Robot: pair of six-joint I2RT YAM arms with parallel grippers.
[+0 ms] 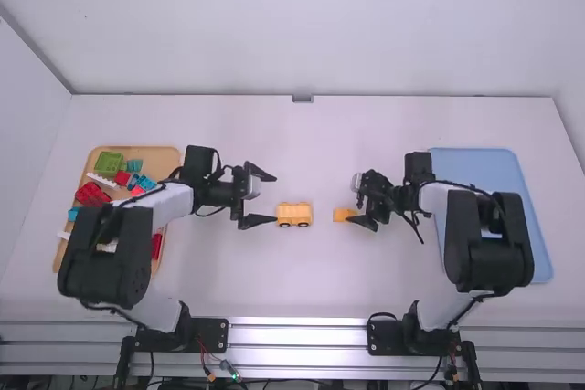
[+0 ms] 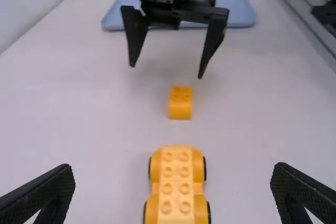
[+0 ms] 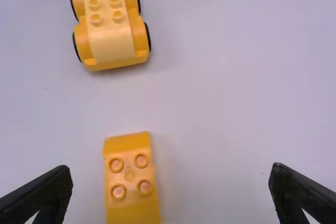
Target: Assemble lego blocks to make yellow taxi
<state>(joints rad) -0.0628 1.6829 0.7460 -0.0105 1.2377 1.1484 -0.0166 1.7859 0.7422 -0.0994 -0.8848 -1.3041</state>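
While the right gripper [image 1: 354,201] gapes, the orange block [image 3: 130,182] lies near it.

I see smooth plastic with a soft sheen on the yellow wheeled base [image 3: 111,43] and the orange block [image 3: 129,148]. The table [image 1: 302,285] looks smooth and matt to me, the blue tray [image 1: 541,258] like smooth plastic. My left gripper [image 1: 274,198] has matt black, finely textured fingers. The rail [image 1: 297,336] is shiny metal.
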